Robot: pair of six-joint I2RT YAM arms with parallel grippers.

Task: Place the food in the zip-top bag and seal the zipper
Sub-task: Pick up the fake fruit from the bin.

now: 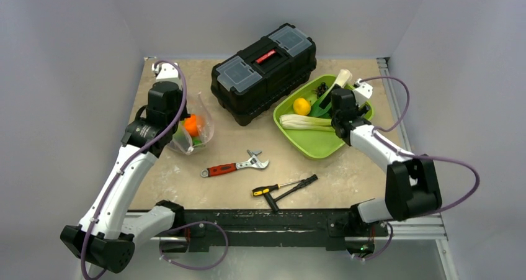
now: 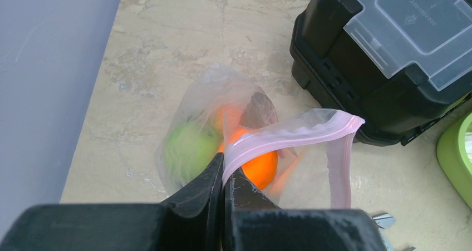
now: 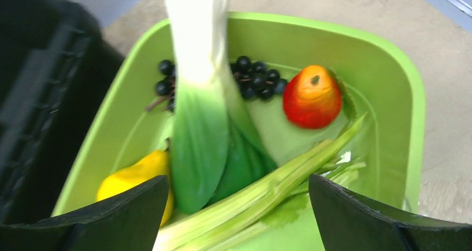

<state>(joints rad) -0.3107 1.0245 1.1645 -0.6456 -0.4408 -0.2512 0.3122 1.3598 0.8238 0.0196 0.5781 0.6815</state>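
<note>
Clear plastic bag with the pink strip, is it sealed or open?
Open. The pink zipper strip gapes in a loop, its sides apart, one pinched by the left claw.

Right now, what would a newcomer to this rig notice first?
The black toolbox at back centre, then the lime-green tray right of it, holding food under the open right tool. At left, the left tool pinches the pink zipper of the clear bag, with an orange fruit and a green apple inside.
</note>
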